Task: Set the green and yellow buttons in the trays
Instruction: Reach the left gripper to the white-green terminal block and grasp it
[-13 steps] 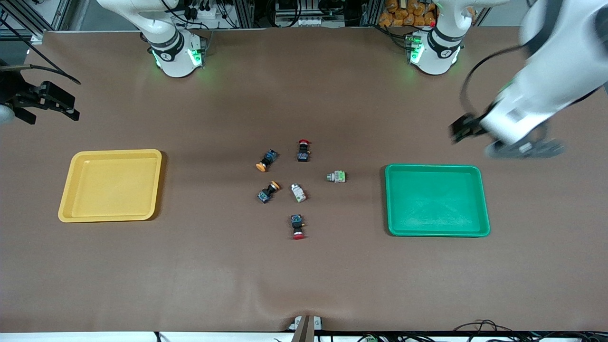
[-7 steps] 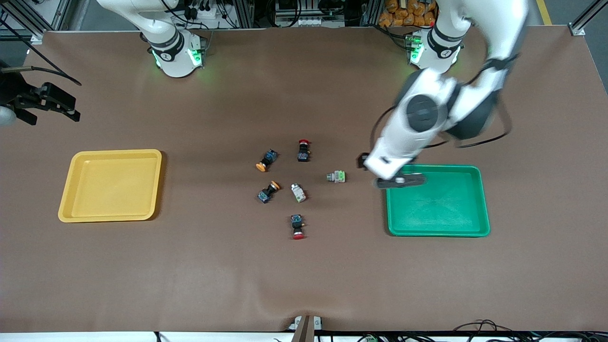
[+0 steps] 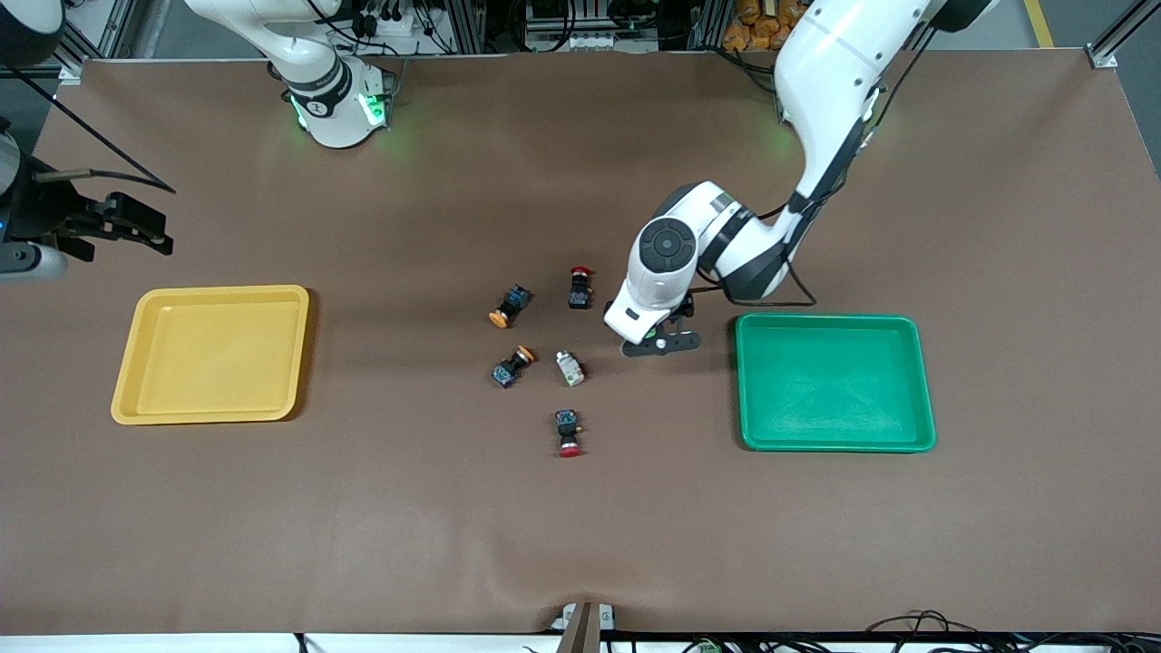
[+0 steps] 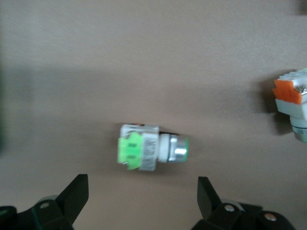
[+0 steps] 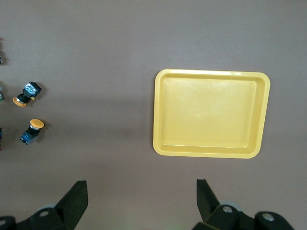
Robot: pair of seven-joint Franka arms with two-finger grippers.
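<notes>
Although both trays lie bare, the yellow tray point(image 3: 210, 355) at the right arm's end of the worktop point(image 3: 580, 526) and the green tray point(image 3: 834, 383) at the left arm's end, the buttons are gathered between them, well apart from either. In the front view the left gripper point(image 3: 660, 343) is seen low over one green button point(image 4: 152, 147), which shows only in the left wrist view, lying on its side just ahead of the gap between the fingers point(image 4: 72, 197), which are spread wide and hold nothing. A second green button point(image 3: 569, 368) lies just beside it, toward the right arm's end; two yellow buttons point(image 3: 508, 306) point(image 3: 512, 365) lie farther that way, and two red-capped switches point(image 3: 580, 287) point(image 3: 569, 432) are set among them.

The button is judged light, rigid and hard-shelled, so that no crushing is to be feared; its round metal collar looks smooth and apt to roll. It is best taken across the flat sides of its square white body.

Against the picture of a second ago, the left arm is found swung in from the worktop's edge to the cluster. The right gripper point(image 3: 118, 227) waits beside the yellow tray, its fingers also wide and empty, only slightly shifted.
</notes>
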